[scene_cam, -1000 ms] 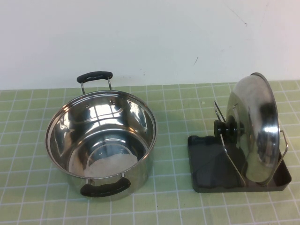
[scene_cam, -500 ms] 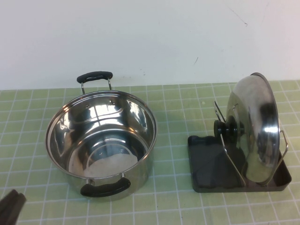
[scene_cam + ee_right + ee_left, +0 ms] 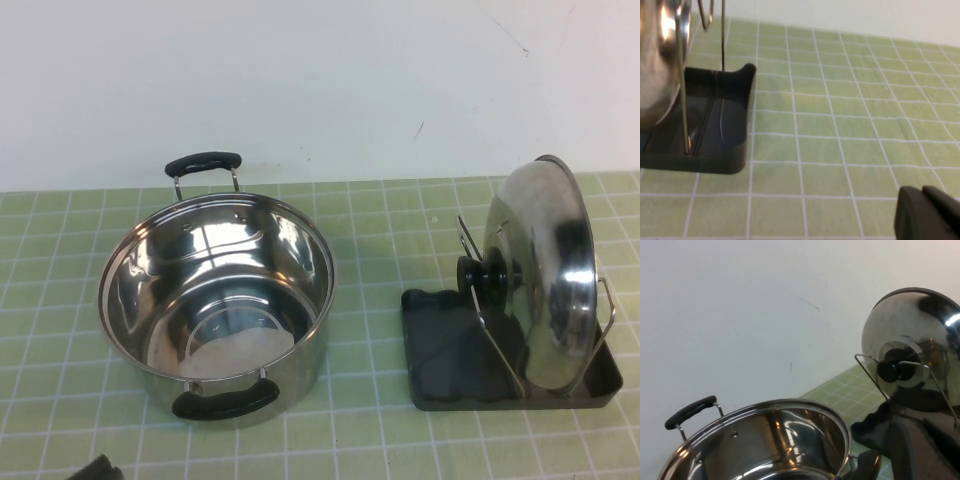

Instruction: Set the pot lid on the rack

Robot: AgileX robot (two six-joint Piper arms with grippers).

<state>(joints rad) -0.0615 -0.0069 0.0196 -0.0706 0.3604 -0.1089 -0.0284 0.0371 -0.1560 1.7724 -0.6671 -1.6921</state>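
One pot lid [image 3: 540, 275] stands upright in the rack [image 3: 440, 345] near the bench's right edge, overhead; the pot [image 3: 215, 300] sits open at left, so the task looks complete. Left gripper [image 3: 95, 468] barely shows at the front edge, right gripper [image 3: 927, 212] low beside the rack; neither grip can be judged. No writing visible.

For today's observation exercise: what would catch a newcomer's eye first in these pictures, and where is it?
First the big shiny steel pot, open on the left of the green tiled mat. Next the pot lid, standing on edge between the wire loops of the rack on the right. The left gripper barely shows at the near edge; the right gripper is low over the mat beside the rack.
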